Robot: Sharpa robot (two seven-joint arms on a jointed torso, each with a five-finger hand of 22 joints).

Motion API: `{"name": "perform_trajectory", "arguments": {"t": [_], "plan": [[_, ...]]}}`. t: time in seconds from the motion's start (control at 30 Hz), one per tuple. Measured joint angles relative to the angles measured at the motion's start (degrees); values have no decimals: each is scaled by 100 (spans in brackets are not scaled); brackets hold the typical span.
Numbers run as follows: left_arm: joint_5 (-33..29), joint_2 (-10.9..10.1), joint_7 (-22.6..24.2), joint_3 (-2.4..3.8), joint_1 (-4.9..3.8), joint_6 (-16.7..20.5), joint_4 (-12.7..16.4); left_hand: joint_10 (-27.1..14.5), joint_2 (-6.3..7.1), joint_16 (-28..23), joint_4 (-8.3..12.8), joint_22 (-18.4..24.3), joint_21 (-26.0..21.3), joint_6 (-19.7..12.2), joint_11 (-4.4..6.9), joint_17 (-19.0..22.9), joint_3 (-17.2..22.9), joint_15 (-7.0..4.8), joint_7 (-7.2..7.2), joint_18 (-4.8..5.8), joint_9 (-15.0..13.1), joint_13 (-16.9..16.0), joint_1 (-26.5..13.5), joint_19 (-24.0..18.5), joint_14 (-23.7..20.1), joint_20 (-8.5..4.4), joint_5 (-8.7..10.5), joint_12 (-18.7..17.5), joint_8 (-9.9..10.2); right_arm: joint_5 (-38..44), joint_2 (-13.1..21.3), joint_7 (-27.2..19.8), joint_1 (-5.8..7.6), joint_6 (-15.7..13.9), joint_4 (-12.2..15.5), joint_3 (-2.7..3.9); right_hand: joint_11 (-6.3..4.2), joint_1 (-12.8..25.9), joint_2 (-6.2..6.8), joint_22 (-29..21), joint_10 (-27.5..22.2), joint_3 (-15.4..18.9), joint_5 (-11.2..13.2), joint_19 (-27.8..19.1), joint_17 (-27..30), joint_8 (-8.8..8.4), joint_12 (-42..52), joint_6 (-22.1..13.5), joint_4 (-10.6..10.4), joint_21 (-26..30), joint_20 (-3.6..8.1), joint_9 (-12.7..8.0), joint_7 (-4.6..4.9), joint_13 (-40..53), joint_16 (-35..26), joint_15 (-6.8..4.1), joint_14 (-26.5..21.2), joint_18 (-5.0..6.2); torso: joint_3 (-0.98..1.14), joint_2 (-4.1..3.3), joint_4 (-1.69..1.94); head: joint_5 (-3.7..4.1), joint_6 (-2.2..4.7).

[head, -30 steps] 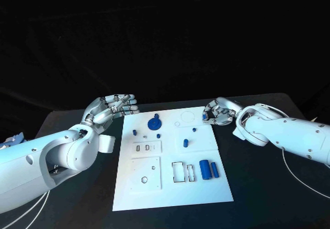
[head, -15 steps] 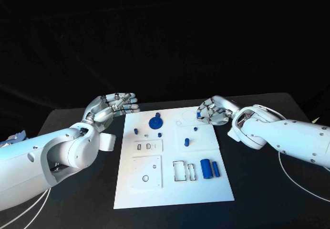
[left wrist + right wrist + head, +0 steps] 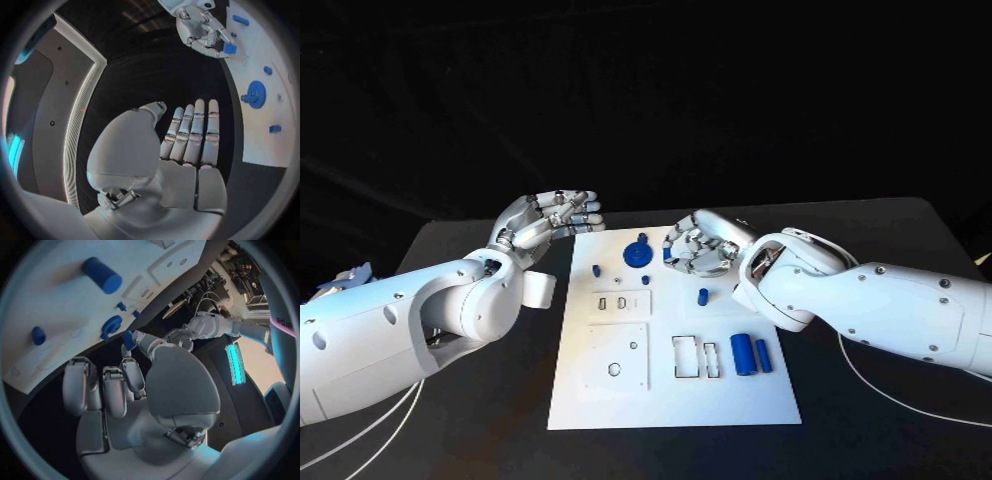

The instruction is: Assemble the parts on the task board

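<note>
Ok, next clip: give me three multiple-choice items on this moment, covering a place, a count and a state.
1. Where is the left hand?
A) by the task board's far left corner
B) on the cylinders
C) over the board's near end

2. How many blue cylinders lie side by side on the board?
A) one
B) two
C) four

3. The right hand:
A) holds nothing
B) pinches a small blue part
C) grips the board

Answers:
1 A, the head view shows it there, open.
2 B, a pair lies near the right edge.
3 B, the left wrist view shows the part at its fingertips.
</note>
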State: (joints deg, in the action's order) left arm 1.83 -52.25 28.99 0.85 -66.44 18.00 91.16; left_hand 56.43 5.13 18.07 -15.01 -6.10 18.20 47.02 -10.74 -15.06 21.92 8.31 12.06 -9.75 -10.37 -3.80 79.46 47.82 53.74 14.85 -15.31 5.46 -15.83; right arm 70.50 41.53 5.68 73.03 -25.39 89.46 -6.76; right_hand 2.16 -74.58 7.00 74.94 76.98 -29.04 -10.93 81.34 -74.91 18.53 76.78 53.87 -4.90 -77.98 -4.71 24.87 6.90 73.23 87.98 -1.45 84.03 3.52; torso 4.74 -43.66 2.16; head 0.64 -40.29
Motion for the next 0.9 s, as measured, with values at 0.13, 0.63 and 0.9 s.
{"name": "perform_trajectory", "arguments": {"t": [0.13,0.63,0.9], "plan": [[0,17,-1,0,2,-2,-13,0,0,0,0,0,0,0,0,0,0,0,0,0,0,0,0,0,0,0,0,0,0,258,-259,168,-37,11,18,-24,0,16,-16,0,0,0,9,0,0,0,0,-9,0,0,0,0,7,0,0,0,0,0,0,-4,1,-63,-26],[-1,50,-4,0,3,-8,-13,0,0,-22,0,7,0,0,0,-10,0,0,0,1,0,0,0,21,0,21,0,1,0,1048,-842,632,-338,192,-194,-94,0,32,-29,-2,0,1,-6,0,0,0,0,-47,0,27,-1,0,26,10,0,0,0,0,13,-8,23,-218,-154],[-1,64,-5,0,3,-11,-17,0,0,-22,0,7,0,0,0,-10,0,0,0,0,0,0,0,21,0,21,0,1,0,1304,-930,767,-418,304,-226,-112,0,32,-29,-2,0,2,-6,0,1,1,0,-57,-1,27,-1,0,34,10,0,1,0,0,20,-7,21,-258,-202]]}}
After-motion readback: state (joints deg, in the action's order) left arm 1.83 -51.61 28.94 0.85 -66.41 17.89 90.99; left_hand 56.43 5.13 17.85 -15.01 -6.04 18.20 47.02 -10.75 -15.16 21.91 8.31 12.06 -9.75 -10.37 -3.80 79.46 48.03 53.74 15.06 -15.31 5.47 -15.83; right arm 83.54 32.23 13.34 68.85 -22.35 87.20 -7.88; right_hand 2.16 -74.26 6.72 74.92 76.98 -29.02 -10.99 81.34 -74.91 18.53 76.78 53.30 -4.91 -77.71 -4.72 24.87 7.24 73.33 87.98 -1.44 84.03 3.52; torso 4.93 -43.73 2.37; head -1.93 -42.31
